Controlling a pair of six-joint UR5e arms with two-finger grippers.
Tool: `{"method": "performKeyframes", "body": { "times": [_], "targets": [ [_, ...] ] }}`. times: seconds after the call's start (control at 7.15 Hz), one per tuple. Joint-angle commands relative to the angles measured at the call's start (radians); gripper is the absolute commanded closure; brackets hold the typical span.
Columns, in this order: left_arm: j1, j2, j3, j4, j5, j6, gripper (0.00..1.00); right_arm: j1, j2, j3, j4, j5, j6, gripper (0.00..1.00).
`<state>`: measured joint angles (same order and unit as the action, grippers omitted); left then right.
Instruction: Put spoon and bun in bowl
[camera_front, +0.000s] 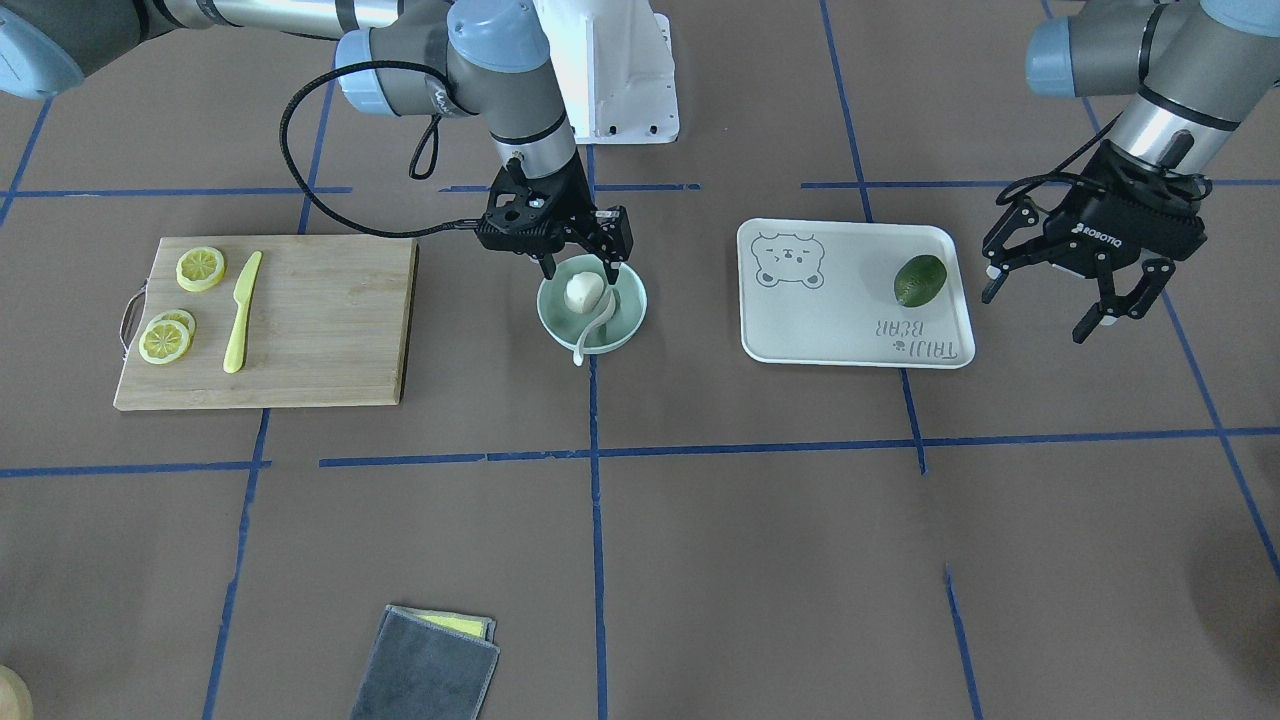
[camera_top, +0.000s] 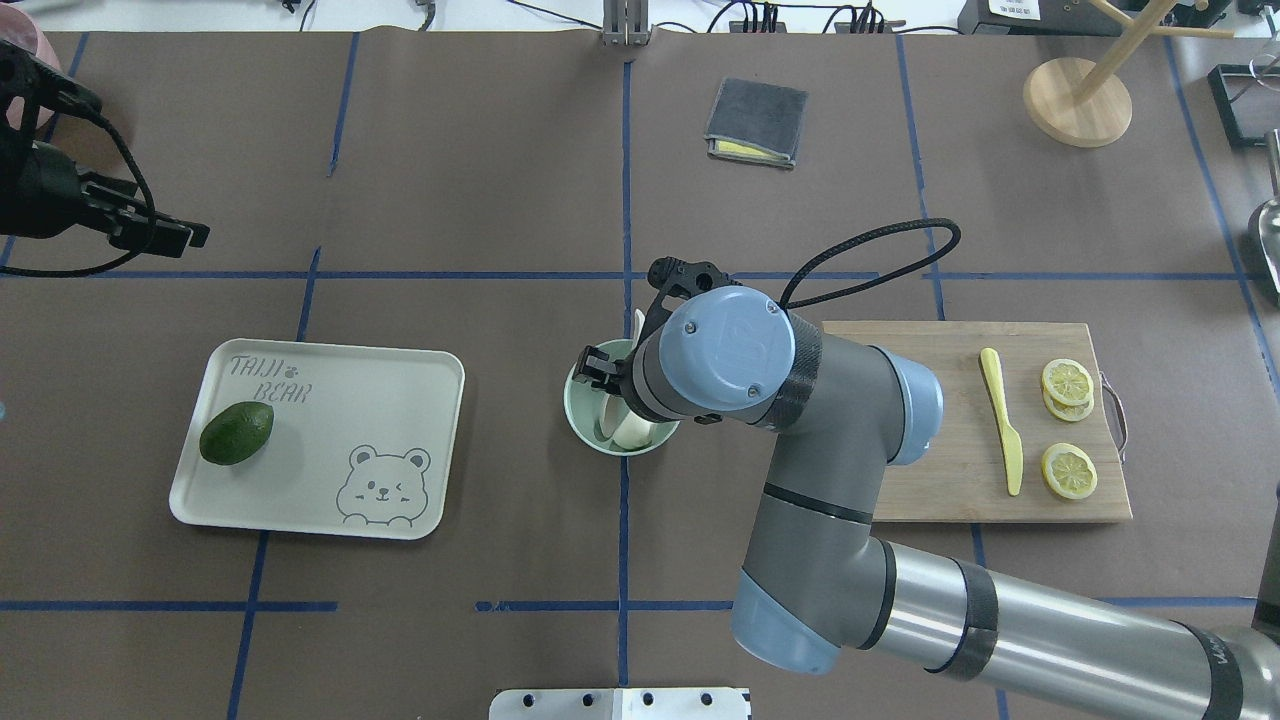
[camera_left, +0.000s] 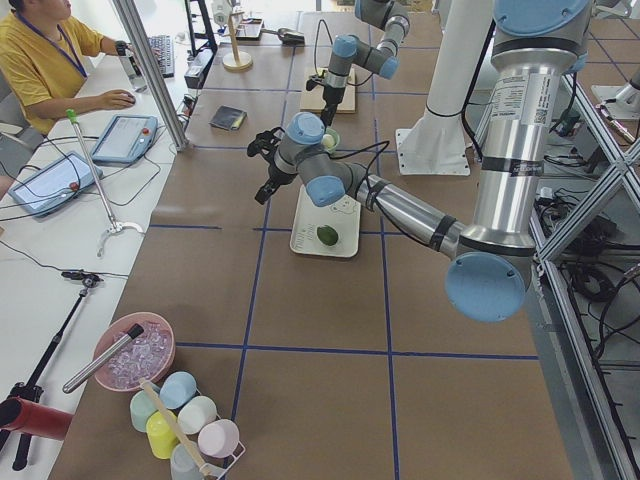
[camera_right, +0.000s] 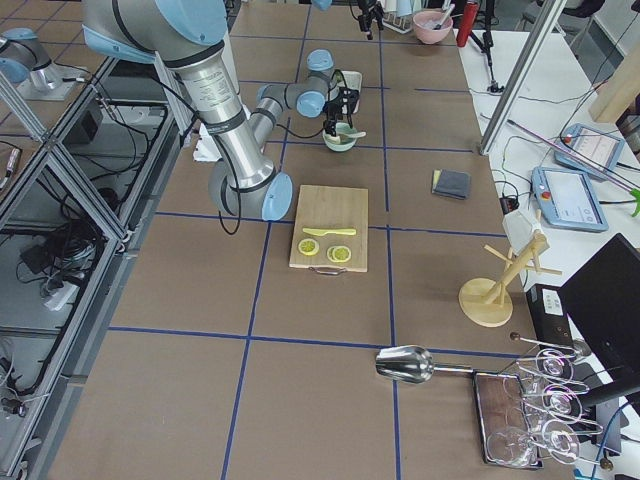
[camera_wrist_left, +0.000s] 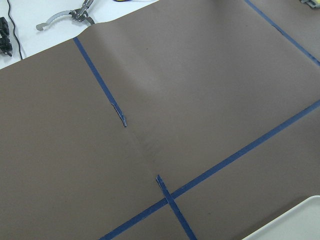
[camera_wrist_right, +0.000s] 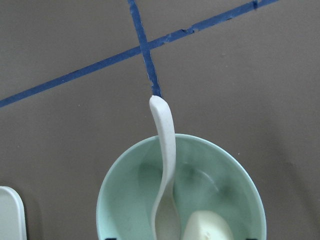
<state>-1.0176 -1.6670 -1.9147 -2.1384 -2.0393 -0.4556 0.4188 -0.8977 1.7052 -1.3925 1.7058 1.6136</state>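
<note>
The mint-green bowl (camera_front: 628, 312) stands at the table's middle. The white bun (camera_front: 583, 292) lies inside it. The off-white spoon (camera_front: 598, 325) also lies in it, scoop down beside the bun, its handle resting on the rim and sticking out. My right gripper (camera_front: 579, 272) hovers just over the bowl, open and empty, a finger on each side of the bun. The right wrist view shows the spoon (camera_wrist_right: 165, 165), the bun (camera_wrist_right: 207, 227) and the bowl's rim (camera_wrist_right: 107, 200). My left gripper (camera_front: 1040, 312) is open and empty, raised beside the tray.
A cream bear-print tray (camera_front: 830, 330) with a green avocado (camera_front: 920, 280) lies between the bowl and my left gripper. A wooden cutting board (camera_front: 320, 320) holds lemon slices (camera_front: 200, 268) and a yellow knife (camera_front: 241, 310). A folded grey cloth (camera_front: 425, 665) lies near the operators' edge.
</note>
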Motion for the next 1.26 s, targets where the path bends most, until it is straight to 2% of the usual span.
{"method": "performKeyframes", "body": {
  "times": [0.0,0.14,0.28,0.42,0.56,0.7,0.84,1.12],
  "targets": [
    [-0.001,0.001,0.003,0.0,0.001,0.0,0.01,0.003,-0.004,0.016,0.001,0.001,-0.001,0.0],
    [-0.001,0.004,0.005,0.0,-0.004,0.008,0.01,0.018,-0.045,0.075,-0.005,0.009,-0.004,0.0],
    [-0.007,0.041,-0.001,0.0,-0.008,0.068,0.01,0.056,-0.178,0.188,-0.006,0.043,-0.02,0.0],
    [-0.05,0.073,0.003,0.002,-0.028,0.156,0.01,0.145,-0.298,0.267,-0.006,0.137,-0.087,0.0],
    [-0.144,0.082,0.025,0.006,-0.107,0.251,0.01,0.278,-0.402,0.295,-0.005,0.273,-0.239,0.0],
    [-0.238,0.082,0.054,0.043,-0.177,0.338,0.01,0.41,-0.473,0.294,-0.006,0.375,-0.423,0.0],
    [-0.331,0.072,0.055,0.149,-0.189,0.456,0.01,0.548,-0.557,0.283,-0.013,0.444,-0.646,0.0],
    [-0.448,-0.003,0.059,0.41,-0.186,0.636,0.01,0.783,-0.653,0.231,-0.019,0.59,-0.905,0.0]
  ]
}}
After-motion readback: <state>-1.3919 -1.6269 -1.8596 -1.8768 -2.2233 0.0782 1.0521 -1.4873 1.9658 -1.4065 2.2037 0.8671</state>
